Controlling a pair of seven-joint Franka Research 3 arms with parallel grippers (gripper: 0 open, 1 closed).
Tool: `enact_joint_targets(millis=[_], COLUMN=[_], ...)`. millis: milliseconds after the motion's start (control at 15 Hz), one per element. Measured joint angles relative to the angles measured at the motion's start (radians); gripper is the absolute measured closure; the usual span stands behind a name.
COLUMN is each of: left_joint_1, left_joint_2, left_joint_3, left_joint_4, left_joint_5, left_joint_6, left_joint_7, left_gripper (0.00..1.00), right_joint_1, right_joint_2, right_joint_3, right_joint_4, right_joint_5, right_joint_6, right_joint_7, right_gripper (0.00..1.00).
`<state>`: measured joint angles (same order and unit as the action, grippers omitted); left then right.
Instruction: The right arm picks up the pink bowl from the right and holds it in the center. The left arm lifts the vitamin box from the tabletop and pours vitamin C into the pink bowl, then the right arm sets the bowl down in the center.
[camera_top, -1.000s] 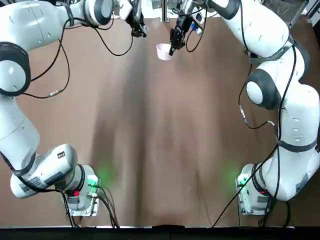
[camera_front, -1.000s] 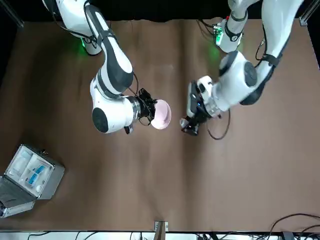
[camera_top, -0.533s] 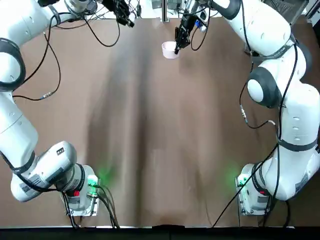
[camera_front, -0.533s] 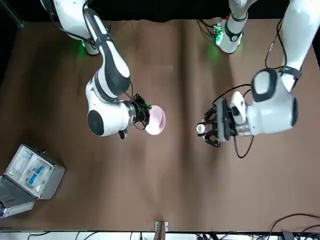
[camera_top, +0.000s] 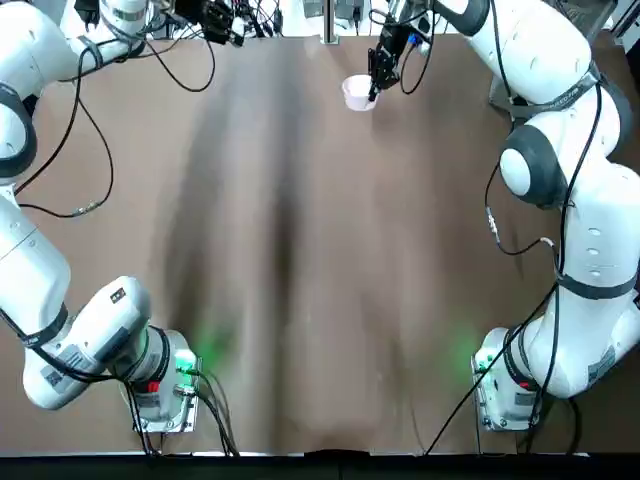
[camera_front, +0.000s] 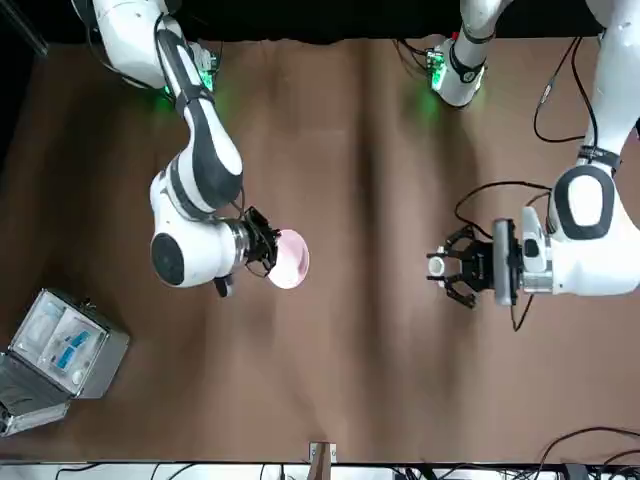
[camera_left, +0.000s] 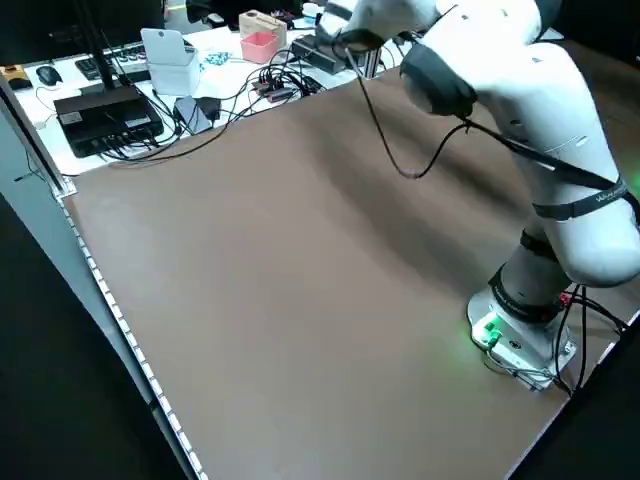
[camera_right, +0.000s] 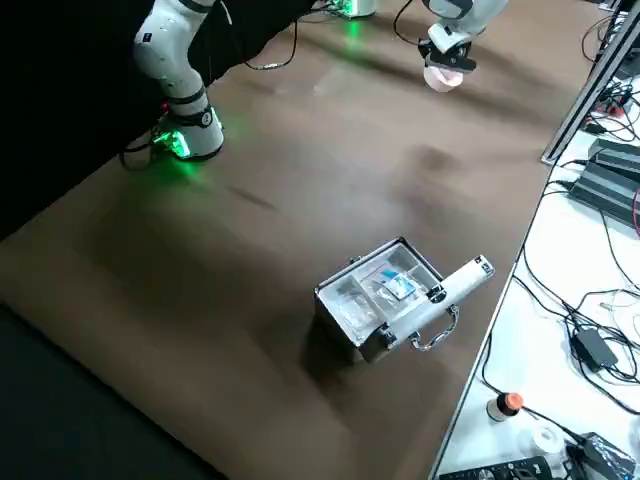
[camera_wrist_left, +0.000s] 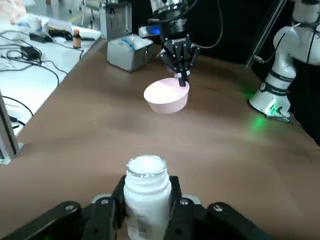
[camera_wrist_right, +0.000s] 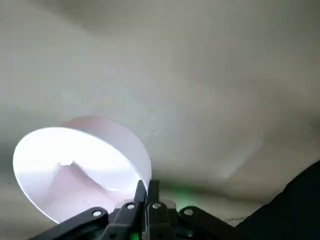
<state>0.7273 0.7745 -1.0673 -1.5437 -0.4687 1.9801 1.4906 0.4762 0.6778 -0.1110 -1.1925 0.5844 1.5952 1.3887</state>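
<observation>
Vitamin bottle sits upright between the left gripper's fingers, which we see pinching its sides, held over the tabletop towards the robot's left. Across a wide stretch of bare brown surface from it, the pink bowl hangs by its rim from the right gripper, whose fingers are pressed together on that rim; it hangs well clear of the surface. Farthest off, a grey metal case lies open near the table's edge on the robot's right.
</observation>
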Motion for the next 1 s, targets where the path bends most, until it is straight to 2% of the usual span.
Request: enact_joint_targets(millis=[333,600,800,1000], left_joint_1=[0.068,0.130,0.164,0.169], left_joint_2=[0.105,0.169,0.213,0.260], left_joint_3=[0.017,0.038,0.089,0.168], left_joint_4=[0.000,0.001,0.001,0.002], left_joint_5=[-0.011,-0.026,-0.042,-0.074], left_joint_6=[-0.031,-0.083,-0.122,-0.156], left_joint_7=[0.173,0.236,0.317,0.454], left_gripper=[0.64,0.64,0.64,0.64], right_joint_1=[-0.098,-0.188,-0.247,-0.244], right_joint_2=[0.005,0.006,0.006,0.006], right_joint_3=[-0.003,-0.005,-0.005,0.001], right_joint_4=[-0.011,-0.053,-0.063,-0.063], right_joint_5=[-0.003,-0.023,-0.047,-0.058], right_joint_6=[-0.011,-0.017,-0.041,-0.037], right_joint_7=[-0.146,-0.351,-0.492,-0.649], right_gripper=[0.98,0.98,0.98,0.98])
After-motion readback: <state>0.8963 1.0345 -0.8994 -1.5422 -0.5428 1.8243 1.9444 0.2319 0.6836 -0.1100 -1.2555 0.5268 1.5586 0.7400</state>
